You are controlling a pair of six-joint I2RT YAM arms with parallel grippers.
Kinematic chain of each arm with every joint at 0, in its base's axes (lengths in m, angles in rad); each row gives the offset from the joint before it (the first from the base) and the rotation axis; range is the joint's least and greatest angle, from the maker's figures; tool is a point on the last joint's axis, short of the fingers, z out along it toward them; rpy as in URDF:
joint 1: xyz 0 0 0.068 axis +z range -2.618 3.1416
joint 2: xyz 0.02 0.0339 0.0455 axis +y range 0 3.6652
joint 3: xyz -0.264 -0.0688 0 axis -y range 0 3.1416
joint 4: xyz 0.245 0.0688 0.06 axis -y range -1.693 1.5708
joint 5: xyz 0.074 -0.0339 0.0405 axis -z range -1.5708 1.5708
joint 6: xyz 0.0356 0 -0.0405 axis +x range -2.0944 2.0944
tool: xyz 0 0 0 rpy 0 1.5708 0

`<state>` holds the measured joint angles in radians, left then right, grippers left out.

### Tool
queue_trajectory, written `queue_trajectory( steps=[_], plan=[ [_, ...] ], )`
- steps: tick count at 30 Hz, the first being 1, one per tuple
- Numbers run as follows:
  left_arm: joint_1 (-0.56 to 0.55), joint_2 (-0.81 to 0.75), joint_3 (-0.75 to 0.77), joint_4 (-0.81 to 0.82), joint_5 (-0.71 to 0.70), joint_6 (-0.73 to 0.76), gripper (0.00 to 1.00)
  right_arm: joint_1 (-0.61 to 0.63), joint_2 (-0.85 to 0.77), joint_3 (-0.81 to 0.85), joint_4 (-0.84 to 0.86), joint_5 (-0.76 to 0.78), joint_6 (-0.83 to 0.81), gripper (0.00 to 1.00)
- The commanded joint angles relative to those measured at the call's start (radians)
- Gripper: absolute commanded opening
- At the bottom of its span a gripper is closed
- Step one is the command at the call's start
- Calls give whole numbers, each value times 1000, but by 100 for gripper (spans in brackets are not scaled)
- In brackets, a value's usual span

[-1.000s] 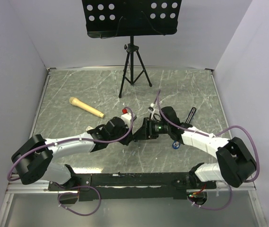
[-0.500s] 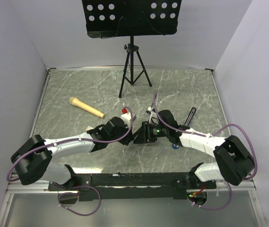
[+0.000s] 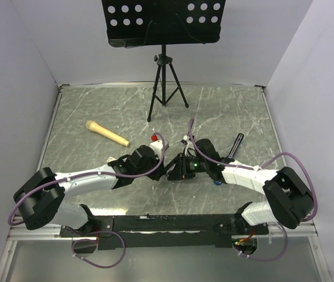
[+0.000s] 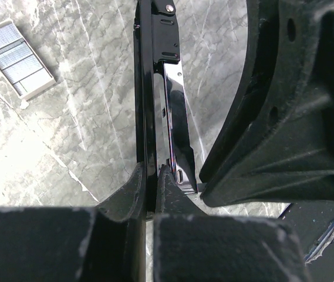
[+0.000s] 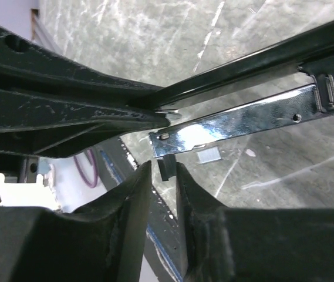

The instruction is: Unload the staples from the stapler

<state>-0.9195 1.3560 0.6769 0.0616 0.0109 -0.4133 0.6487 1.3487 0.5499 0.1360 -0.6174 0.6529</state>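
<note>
The stapler is swung open, with a black top arm [image 4: 155, 88] and a chrome magazine [image 4: 175, 117]. My left gripper [image 4: 153, 176] is shut on the black arm near its lower end. In the right wrist view the chrome magazine [image 5: 237, 120] runs across the frame. A small black tab [image 5: 167, 168] hangs under its free end. My right gripper [image 5: 164, 167] straddles this tab, jaws a narrow gap apart, with a slit still showing on the left side. In the top view both grippers meet at the table's middle, left gripper [image 3: 167, 170] and right gripper [image 3: 177, 168].
A small grey ribbed block [image 4: 17, 59] lies on the marble table, also in the right wrist view [image 5: 209, 155]. A beige microphone [image 3: 107, 133], a tripod music stand [image 3: 165, 88], a black pen [image 3: 235, 145], a small red object [image 3: 154, 137] and a blue object [image 3: 218, 181] are nearby.
My right arm has moved down, bringing its gripper up against the stapler held by the left gripper. The left arm has stayed put.
</note>
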Motion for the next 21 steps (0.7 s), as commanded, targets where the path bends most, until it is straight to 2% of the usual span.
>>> queue_trajectory(
  steps=[1, 8, 13, 17, 21],
  plan=[
    [2, -49, 19, 101, -8, -19, 1, 19, -48, 13, -91, 114, -35, 28],
    [2, -57, 19, 92, -8, -18, 1, 19, -106, 24, -203, 238, -65, 27],
    [2, -55, 18, 93, -8, -19, 1, 20, -138, 28, -188, 182, -90, 28],
    [2, -54, 18, 93, -8, -16, 1, 22, -157, 30, -194, 170, -78, 33],
    [2, -58, 15, 92, -35, -15, 1, 19, -206, 36, -251, 247, -26, 43]
  ],
)
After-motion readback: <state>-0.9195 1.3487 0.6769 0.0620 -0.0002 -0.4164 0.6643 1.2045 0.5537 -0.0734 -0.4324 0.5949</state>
